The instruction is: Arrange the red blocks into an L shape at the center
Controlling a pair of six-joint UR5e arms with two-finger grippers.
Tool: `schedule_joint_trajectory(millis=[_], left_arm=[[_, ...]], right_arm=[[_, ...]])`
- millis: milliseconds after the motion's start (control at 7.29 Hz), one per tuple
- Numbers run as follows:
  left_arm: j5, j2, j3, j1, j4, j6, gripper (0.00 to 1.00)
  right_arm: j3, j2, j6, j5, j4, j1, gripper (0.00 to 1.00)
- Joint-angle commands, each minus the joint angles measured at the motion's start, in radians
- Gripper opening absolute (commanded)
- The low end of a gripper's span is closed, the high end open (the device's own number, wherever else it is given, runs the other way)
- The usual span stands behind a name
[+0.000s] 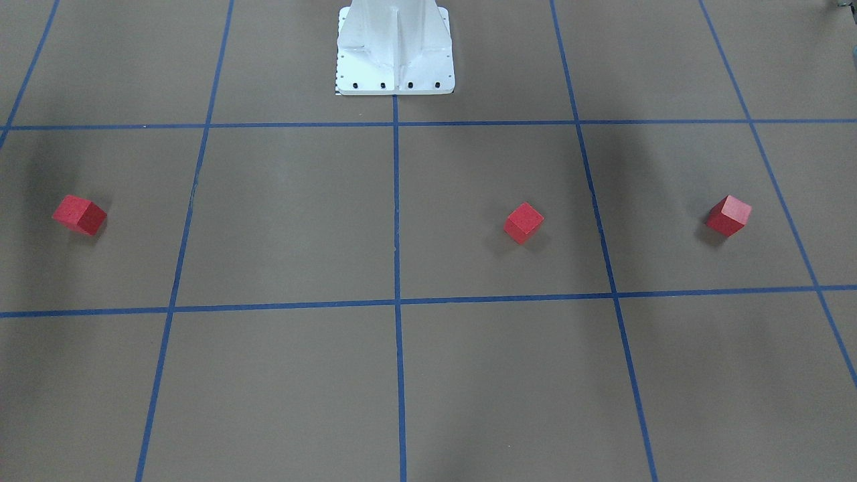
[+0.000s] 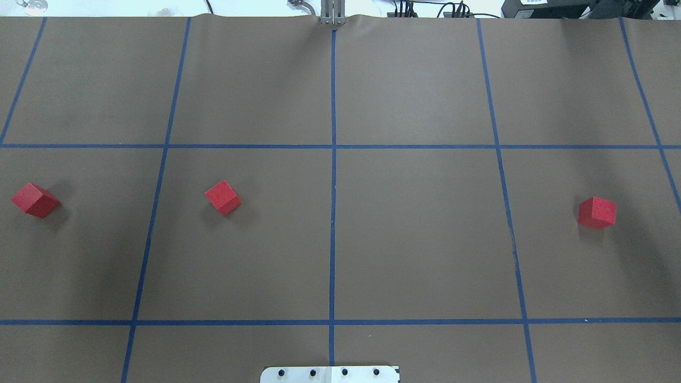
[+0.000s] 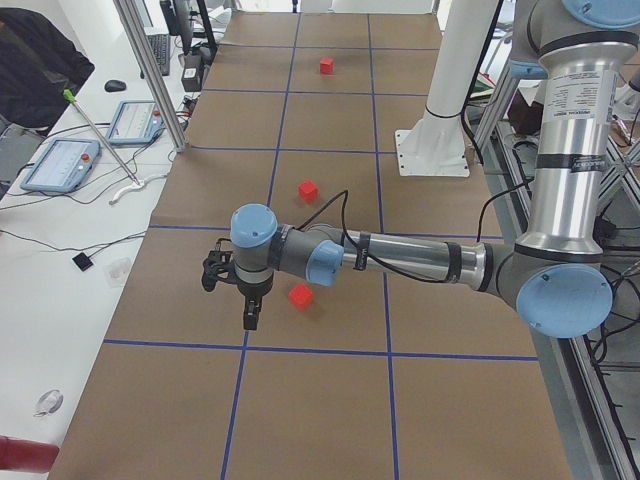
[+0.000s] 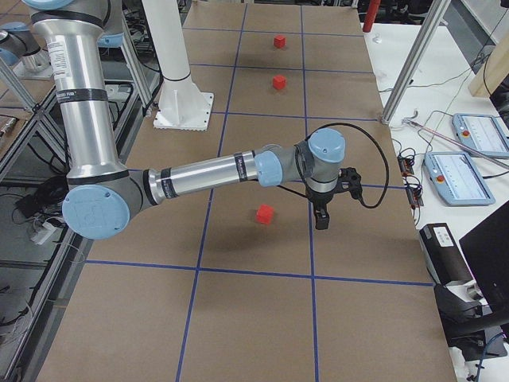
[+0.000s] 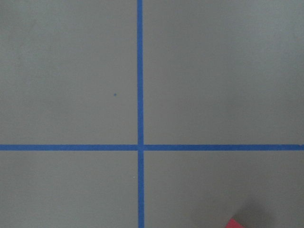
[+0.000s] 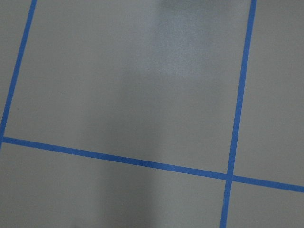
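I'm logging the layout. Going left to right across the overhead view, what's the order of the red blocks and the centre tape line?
Far-left red block, second red block, centre tape line, right-hand red block.

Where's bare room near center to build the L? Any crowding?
The grid square on the robot's right of the center tape line is fully bare; the right block lies beyond its far line. Left of the line, only the middle block. No crowding anywhere.

Red block (image 2: 35, 200) far left, red block (image 2: 223, 197) left of center (image 2: 333, 223), red block (image 2: 597, 213) far right. All at mid-height, well apart, each skewed to the blue tape grid (image 2: 420, 146). My white base plate (image 2: 330, 374) sits bottom middle.
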Motion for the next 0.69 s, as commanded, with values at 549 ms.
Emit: schedule_joint_trajectory(millis=[549], left_arm=[[-0.038, 0.017, 0.0, 0.016, -0.004, 0.0, 1.0]], right_arm=[[0.08, -0.09, 0.169, 0.018, -0.013, -0.271, 1.0]])
